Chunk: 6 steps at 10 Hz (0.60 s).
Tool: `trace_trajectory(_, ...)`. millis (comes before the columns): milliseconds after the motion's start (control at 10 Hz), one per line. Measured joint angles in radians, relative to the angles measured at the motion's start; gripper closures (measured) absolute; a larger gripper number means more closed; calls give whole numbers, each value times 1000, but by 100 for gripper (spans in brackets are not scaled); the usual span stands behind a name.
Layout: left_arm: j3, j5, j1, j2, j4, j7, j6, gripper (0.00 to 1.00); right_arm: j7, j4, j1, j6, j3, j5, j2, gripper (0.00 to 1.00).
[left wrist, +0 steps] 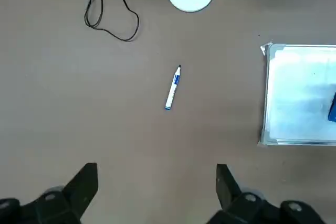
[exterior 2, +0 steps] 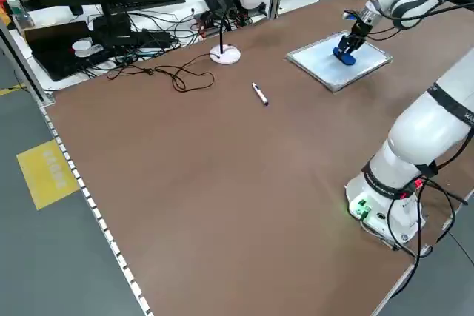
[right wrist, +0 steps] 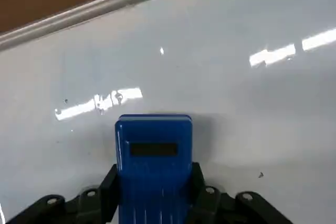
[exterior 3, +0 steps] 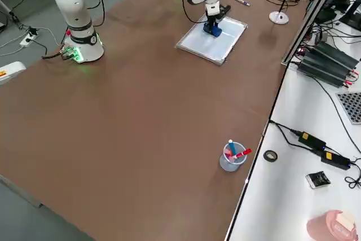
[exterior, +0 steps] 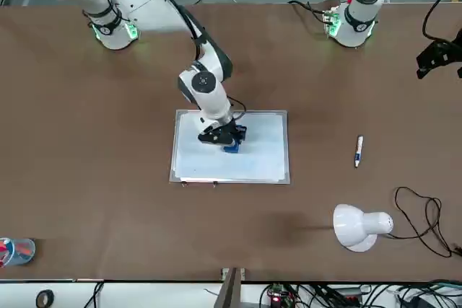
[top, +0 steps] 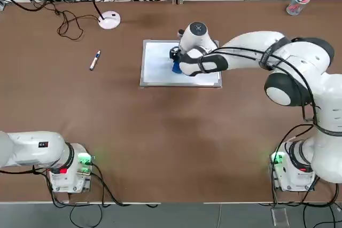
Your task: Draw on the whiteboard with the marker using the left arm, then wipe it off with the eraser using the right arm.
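Note:
The whiteboard [top: 158,63] lies flat at mid-table. Its surface [right wrist: 236,93] looks white with only faint smudges. My right gripper [top: 175,61] is shut on the blue eraser [top: 176,68] and presses it down on the board [exterior: 263,153] near its middle. The eraser [right wrist: 153,150] sits upright between the black fingers. The marker [top: 94,60] lies loose on the table, left of the board, and also shows in the left wrist view [left wrist: 172,87]. My left gripper [left wrist: 156,174] hangs open high above the table with nothing in it. The left arm [top: 32,150] stays folded near its base.
A white desk lamp [top: 109,18] with a black cable [top: 69,25] stands at the far edge, beyond the marker. A clear cup of pens [top: 296,4] stands at the far right corner. The table's edges border desks full of cables and devices.

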Motion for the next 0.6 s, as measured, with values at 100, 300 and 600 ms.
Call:
trace_trajectory(100,0,0,0,0,0,0,0,0,0,7,-10,-17,-3,0,0,44)
trace_trajectory(300,0,0,0,0,0,0,0,0,0,26,-36,-64,-8,0,-1,44)
trace_trajectory(600,0,0,0,0,0,0,0,0,-16,66,-83,-196,-12,0,-43,44)
